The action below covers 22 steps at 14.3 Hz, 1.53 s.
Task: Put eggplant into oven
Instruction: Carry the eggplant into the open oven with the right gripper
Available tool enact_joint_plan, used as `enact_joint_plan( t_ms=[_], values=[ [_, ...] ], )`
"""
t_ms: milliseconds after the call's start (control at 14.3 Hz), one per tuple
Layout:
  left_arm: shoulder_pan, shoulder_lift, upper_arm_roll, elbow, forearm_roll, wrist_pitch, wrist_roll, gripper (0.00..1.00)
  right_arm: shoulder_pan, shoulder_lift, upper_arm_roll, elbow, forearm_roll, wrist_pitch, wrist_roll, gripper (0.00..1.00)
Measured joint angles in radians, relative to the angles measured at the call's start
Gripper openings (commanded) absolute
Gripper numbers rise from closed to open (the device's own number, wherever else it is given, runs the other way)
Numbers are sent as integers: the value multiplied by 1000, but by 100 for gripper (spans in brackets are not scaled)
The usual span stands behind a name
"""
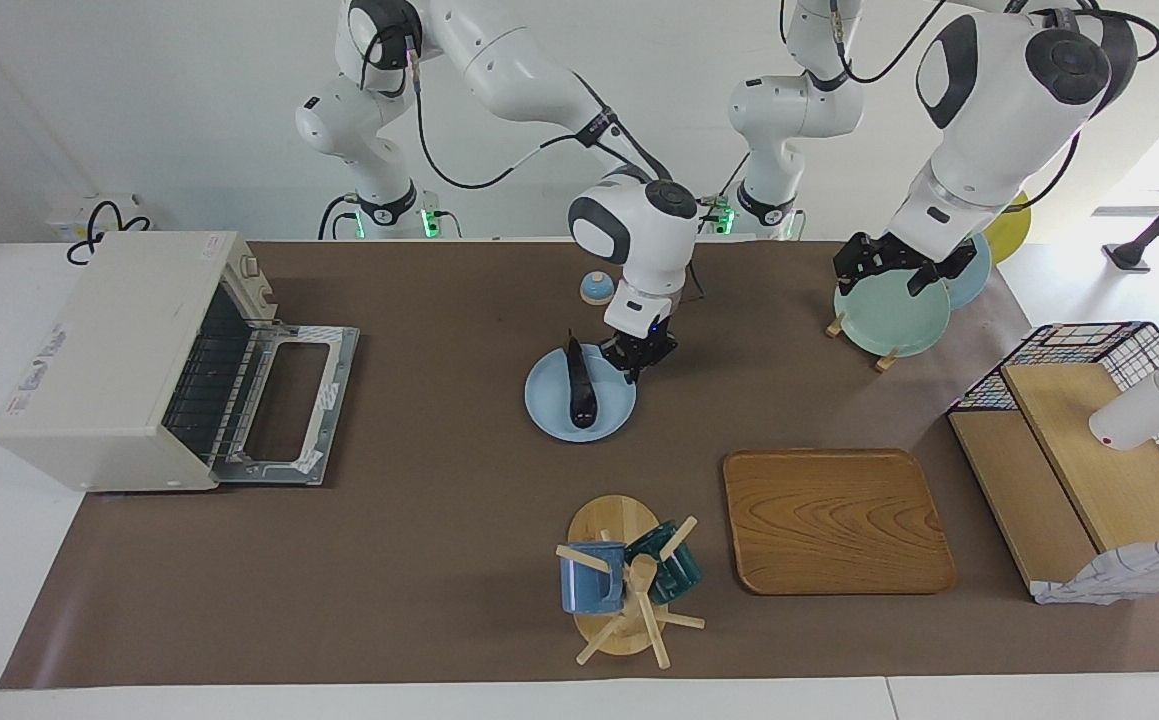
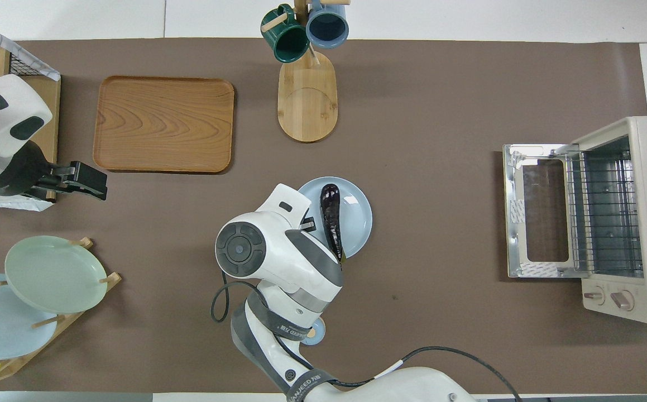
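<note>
The dark purple eggplant [image 1: 579, 385] [image 2: 331, 220] lies lengthwise on a light blue plate [image 1: 549, 405] [image 2: 356, 215] in the middle of the table. My right gripper [image 1: 637, 362] is down at the plate's rim, on the side toward the left arm's end, its fingertips shut on that rim; from overhead the wrist hides them. It does not touch the eggplant. The cream oven [image 1: 129, 360] [image 2: 630, 218] stands at the right arm's end with its door [image 1: 284, 400] folded down flat and the wire shelf showing. My left gripper [image 1: 889, 265] [image 2: 86, 181] hangs open near the plate rack, holding nothing.
A wooden tray [image 1: 834, 520] and a mug tree [image 1: 629, 575] with two mugs sit farther from the robots than the plate. A plate rack with a green plate [image 1: 889, 315], a wood-and-wire rack [image 1: 1089, 440] and a white bottle [image 1: 1149, 405] fill the left arm's end. A small blue dome [image 1: 595, 288] sits near the robots.
</note>
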Motion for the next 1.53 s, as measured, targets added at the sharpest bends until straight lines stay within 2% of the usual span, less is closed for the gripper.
enact_joint_plan(
  t_ms=[209,488,767,976,1254,1533],
  values=[
    [0,0,-1,0,-2,5,0,100,-26,-32,-13,42,-56,-153,-29,0],
    [0,0,-3,0,-4,11,0,100,-184,-123,-19,17,-74,-255,-181,0],
    [0,0,-4,0,-7,12,0,100,-367,-261,-22,-131,-74,-262,-316,0],
    [0,0,-4,0,-7,12,0,100,-444,-367,-22,-248,-75,-270,-376,0],
    [1,0,-4,0,-7,12,0,100,-630,-496,-22,-356,-76,-267,-612,0],
    [-1,0,-6,0,-8,13,0,100,-775,-575,-22,-442,-76,-173,-801,0]
  ],
)
